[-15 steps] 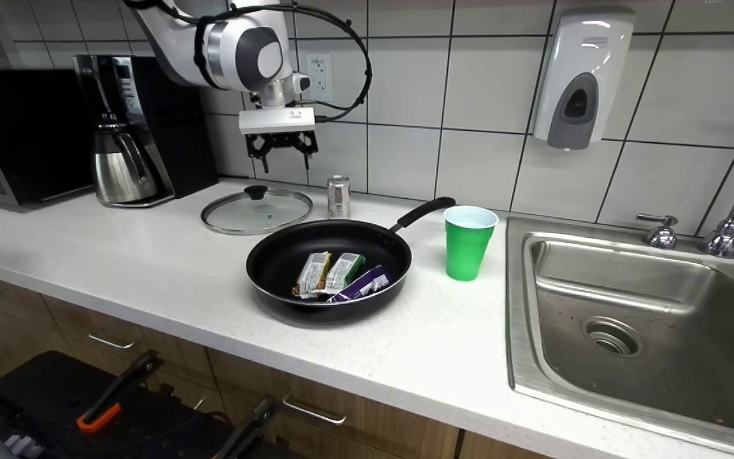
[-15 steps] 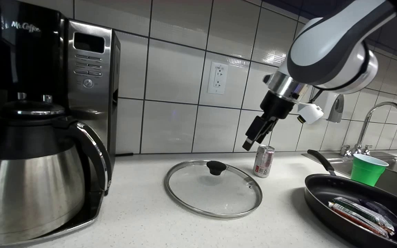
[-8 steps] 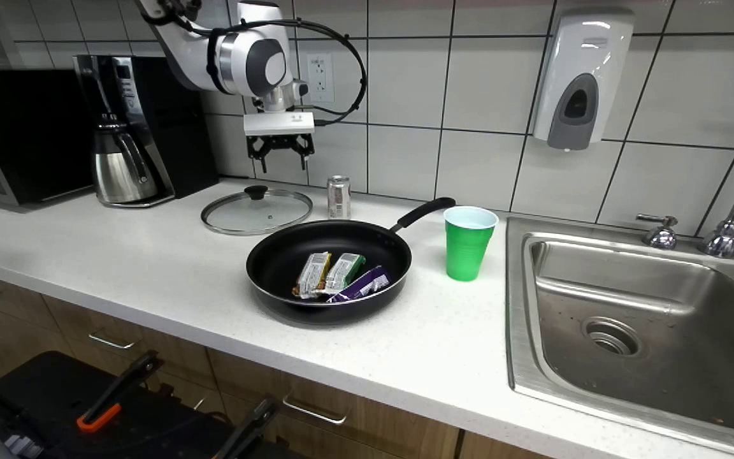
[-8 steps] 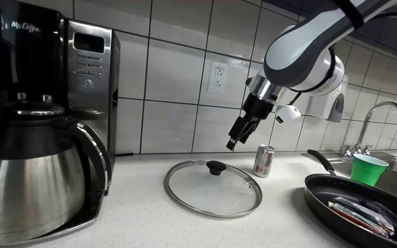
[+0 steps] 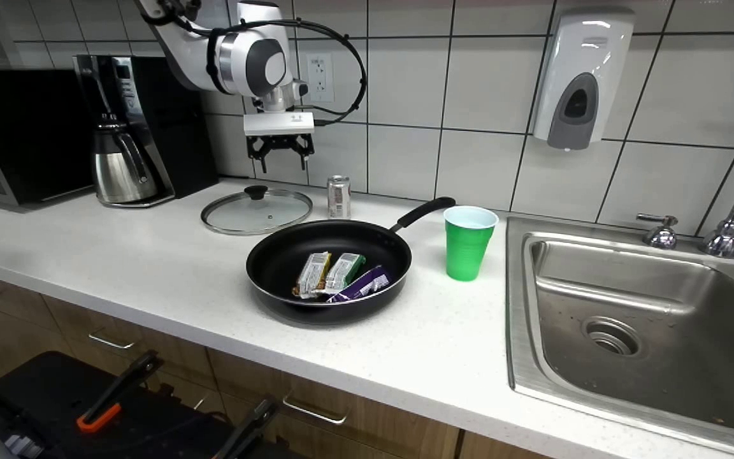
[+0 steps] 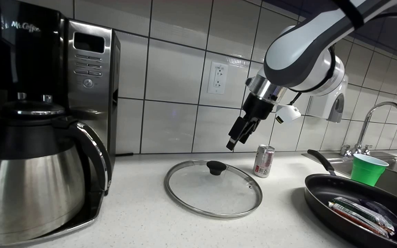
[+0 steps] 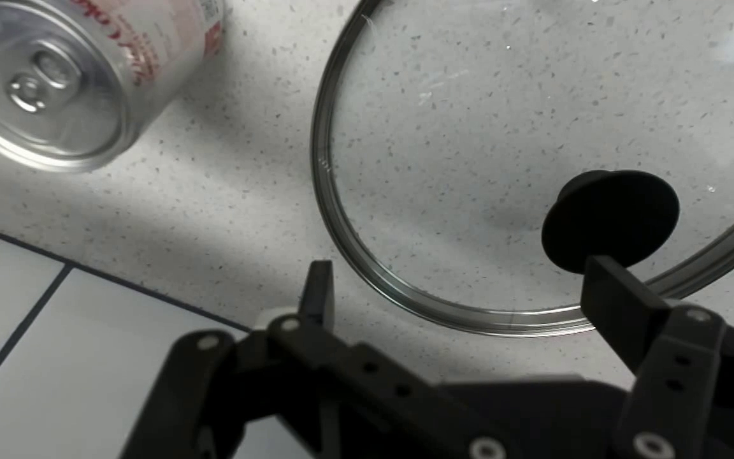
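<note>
There are three bars [image 5: 345,273], one pan [image 5: 322,311], one lid [image 6: 212,193] and one can [image 6: 264,161]. One cup [image 5: 467,252], one coffee maker [image 5: 169,127] and one soap dispenser [image 5: 583,76] show.

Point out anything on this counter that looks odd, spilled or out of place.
Three wrapped snack bars lie in the black frying pan: odd, since packaged food doesn't normally go in cookware. I see no spill.

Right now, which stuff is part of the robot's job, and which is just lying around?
Probably part of the job:
glass lid, nearest the open, empty jaws
its black knob

Probably just lying around:
silver can
black pan, though I'm not sure
three wrapped bars in it
green cup
coffee maker
</note>
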Motion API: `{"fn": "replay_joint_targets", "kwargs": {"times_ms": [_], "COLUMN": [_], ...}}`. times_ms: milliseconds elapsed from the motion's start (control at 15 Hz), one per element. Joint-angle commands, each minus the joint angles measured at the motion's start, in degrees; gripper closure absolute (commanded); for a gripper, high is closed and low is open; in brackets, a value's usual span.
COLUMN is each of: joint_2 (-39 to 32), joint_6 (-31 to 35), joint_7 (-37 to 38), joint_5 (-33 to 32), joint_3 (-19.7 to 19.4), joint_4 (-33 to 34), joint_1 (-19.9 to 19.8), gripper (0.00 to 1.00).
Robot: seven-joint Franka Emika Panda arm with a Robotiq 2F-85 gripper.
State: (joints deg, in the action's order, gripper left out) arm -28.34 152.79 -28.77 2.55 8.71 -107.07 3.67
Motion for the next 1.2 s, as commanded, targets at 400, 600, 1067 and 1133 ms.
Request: {"fn": "replay_joint_targets", "kwargs": {"times_ms": [400, 600, 1067, 1133], "joint_2": [-0.51, -0.34, -1.08, -1.30], "joint_6": [-0.71, 0.21, 0.12, -0.07], "joint_7": [2.59, 2.41, 2.64, 3.23], "joint_5": [-2.24, -2.03, -1.96, -2.13], "joint_3": [0.83, 1.44, 3.26, 3.08], "joint_4": [0.13, -0.13, 0.73, 0.89], "joint_1": [-0.76, -0.71, 0.45, 0.82], "gripper": [0.00, 0.00, 0.00, 0.00]}}
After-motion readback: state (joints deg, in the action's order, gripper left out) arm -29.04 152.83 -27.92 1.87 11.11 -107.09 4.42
